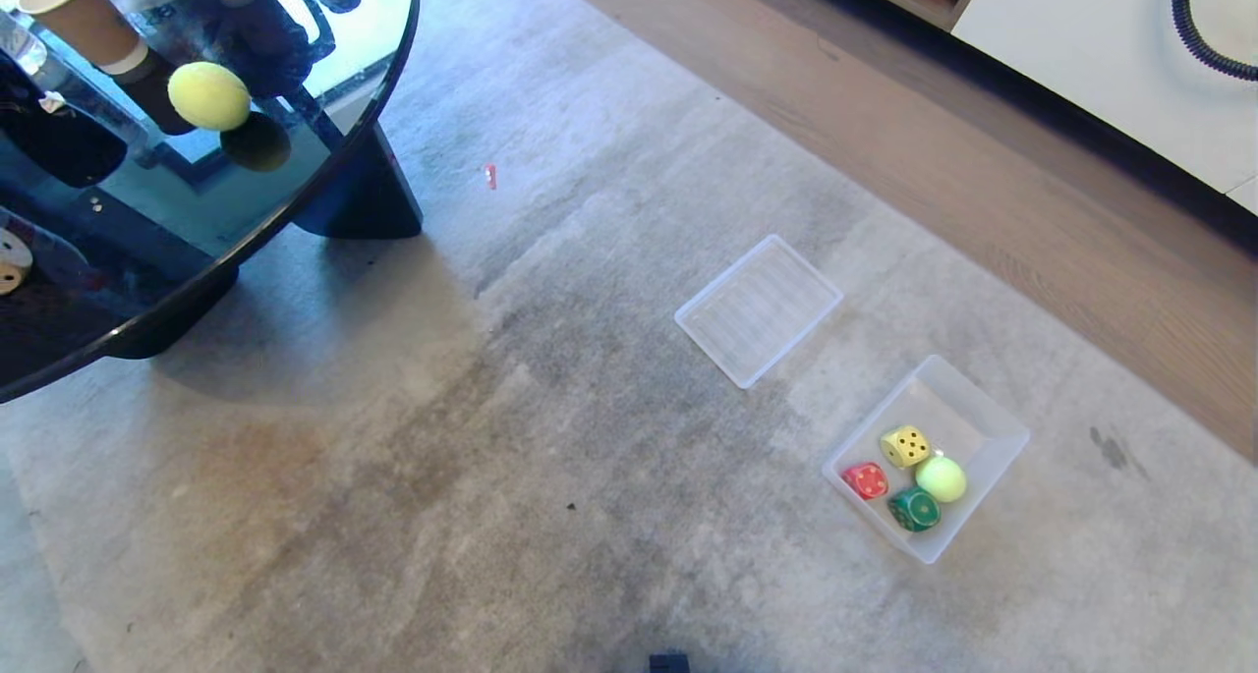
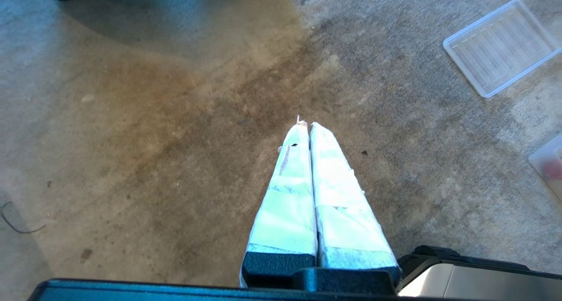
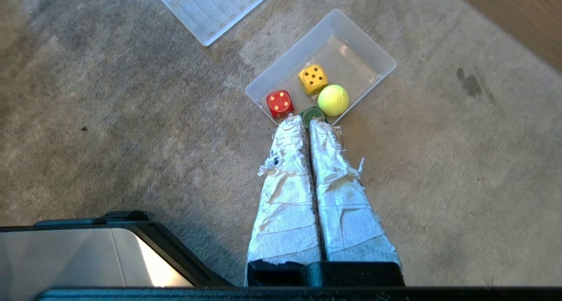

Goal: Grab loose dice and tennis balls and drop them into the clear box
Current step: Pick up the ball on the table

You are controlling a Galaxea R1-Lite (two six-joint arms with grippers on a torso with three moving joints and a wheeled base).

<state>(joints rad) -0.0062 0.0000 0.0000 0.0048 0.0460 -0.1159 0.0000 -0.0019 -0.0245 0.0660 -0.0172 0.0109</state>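
Observation:
The clear box (image 1: 961, 410) stands on the carpet at the right. Inside it lie a yellow die (image 1: 905, 446), a red die (image 1: 866, 479), a green die (image 1: 914, 509) and a tennis ball (image 1: 941, 478). A second tennis ball (image 1: 208, 95) rests on the dark glass table (image 1: 295, 196) at the upper left. A cream die (image 1: 10, 260) shows at that table's left edge, partly cut off. Neither arm is in the head view. My right gripper (image 3: 306, 121) hangs shut and empty over the carpet near the box (image 3: 351, 57). My left gripper (image 2: 306, 124) is shut and empty above bare carpet.
A flat ribbed clear tray (image 1: 758, 308) lies on the carpet beside the box. Paper cups (image 1: 84, 20) stand on the glass table, whose dark legs (image 1: 359, 196) rest on the carpet. A small red scrap (image 1: 489, 175) lies on the carpet. Wood flooring and a white cabinet (image 1: 1111, 64) run along the upper right.

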